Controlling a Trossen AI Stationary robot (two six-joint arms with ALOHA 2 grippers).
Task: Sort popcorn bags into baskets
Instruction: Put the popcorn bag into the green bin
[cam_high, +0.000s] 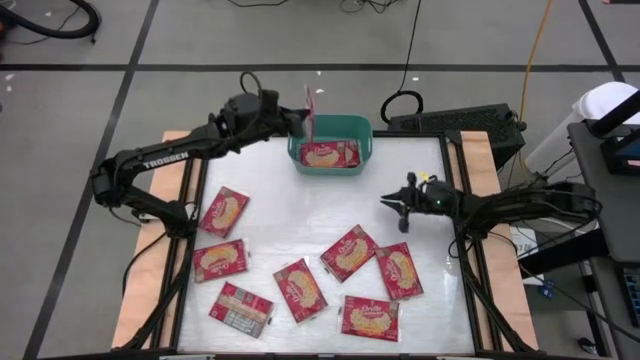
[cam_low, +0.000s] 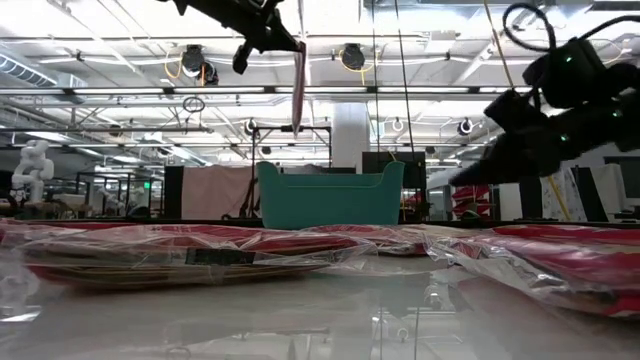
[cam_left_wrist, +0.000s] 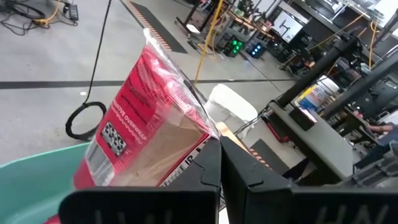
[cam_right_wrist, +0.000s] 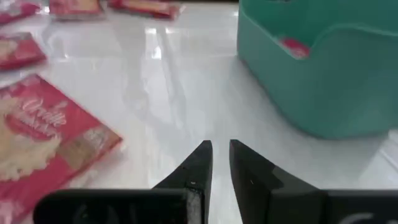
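Red packet in hand: the left pincer (cam_high: 300, 120) is pinched on one popcorn bag (cam_high: 310, 112), which hangs edge-down from the fingers (cam_left_wrist: 208, 168), directly above the near-left rim of the basket (cam_high: 366, 128); not yet let go, by the look of it

Basket: teal plastic tub at the far middle of the table (cam_high: 420, 165). Holds at least one bag (cam_high: 330, 153) lying flat on the bottom; whether more lie beneath it cannot be told

Right pincer (cam_high: 397, 207): over bare table, in front of and to the right of the basket, fingers drawn nearly together with only a thin slit between, holding nothing. Nearest loose bag (cam_high: 348, 251) lies well short of it, toward the near edge; the right wrist view shows a bag (cam_right_wrist: 43, 140) off to one side of the fingers, not between them

Loose bags on the table, seven counted:
- one at the left side (cam_high: 224, 211)
- one below it (cam_high: 220, 260)
- one at the near left, grey-white back showing (cam_high: 241, 308)
- one near middle (cam_high: 300, 289)
- the one nearest the right pincer, already noted
- one to its right (cam_high: 399, 270)
- one at the near edge (cam_high: 370, 317)

Progress, as a judgement: early to middling. One bag binned for certain, one over the basket about to drop, seven left to fetch. All remaining bags lie flat, apart or barely touching, mostly in the near half of the table, well away from the basket
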